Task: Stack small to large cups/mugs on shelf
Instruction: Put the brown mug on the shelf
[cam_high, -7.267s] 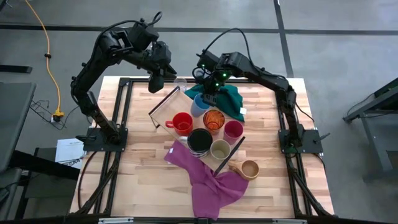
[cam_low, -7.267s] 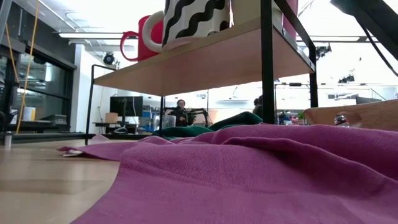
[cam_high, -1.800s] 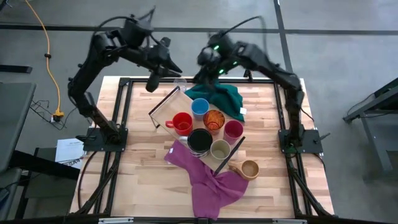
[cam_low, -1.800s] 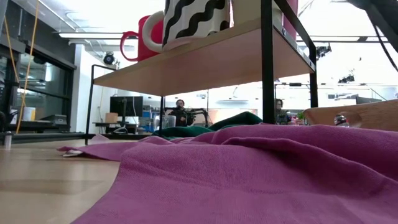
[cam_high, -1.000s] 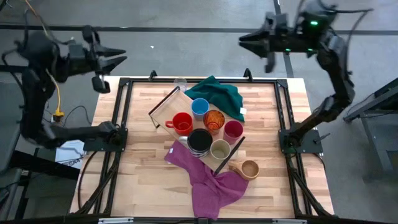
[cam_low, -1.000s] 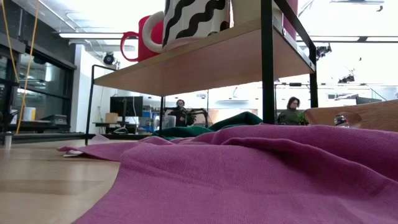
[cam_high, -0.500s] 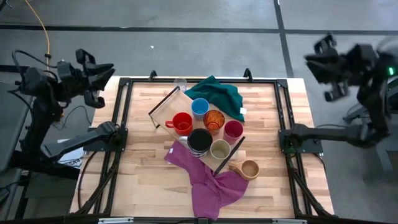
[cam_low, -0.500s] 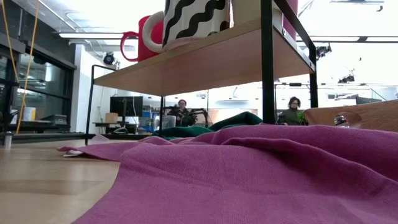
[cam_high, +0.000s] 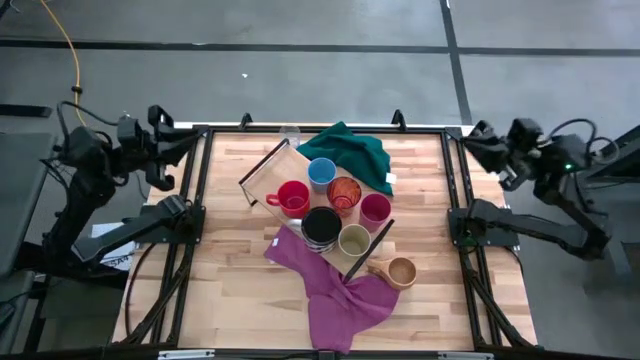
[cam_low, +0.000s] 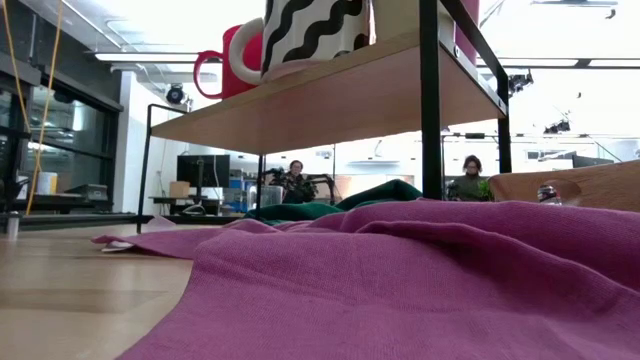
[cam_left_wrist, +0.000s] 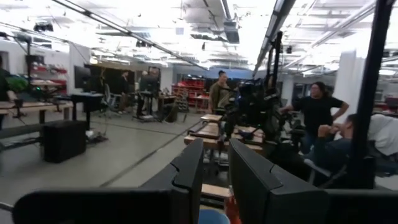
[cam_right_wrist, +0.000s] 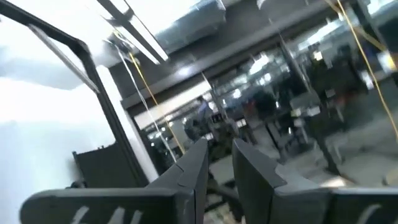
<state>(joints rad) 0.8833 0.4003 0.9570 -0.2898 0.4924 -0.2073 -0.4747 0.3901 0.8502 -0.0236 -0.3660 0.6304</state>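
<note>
In the high view the shelf (cam_high: 262, 176) stands slantwise in the middle of the table. On its board stand the red mug (cam_high: 293, 197), blue cup (cam_high: 321, 173), orange patterned cup (cam_high: 343, 191), magenta cup (cam_high: 375, 208), black cup (cam_high: 321, 225) and olive-beige cup (cam_high: 354, 240). The tan cup (cam_high: 401, 271) stands on the table by the shelf's near end. The clear glass (cam_high: 290, 134) stands on the table at the far edge. My left gripper (cam_high: 180, 147) is folded back at the table's left edge and my right gripper (cam_high: 473, 142) at its right edge. Both are narrowly open and hold nothing.
A purple cloth (cam_high: 335, 290) lies from under the shelf toward the near edge and fills the low view's foreground (cam_low: 420, 280). A green cloth (cam_high: 355, 155) lies at the far side of the shelf. People sit and stand in the room beyond the table.
Both arms have swung away from the table's far corners, risen and folded back, the left one at the left edge and the right one at the right edge. The cups, shelf and cloths have kept their places.
</note>
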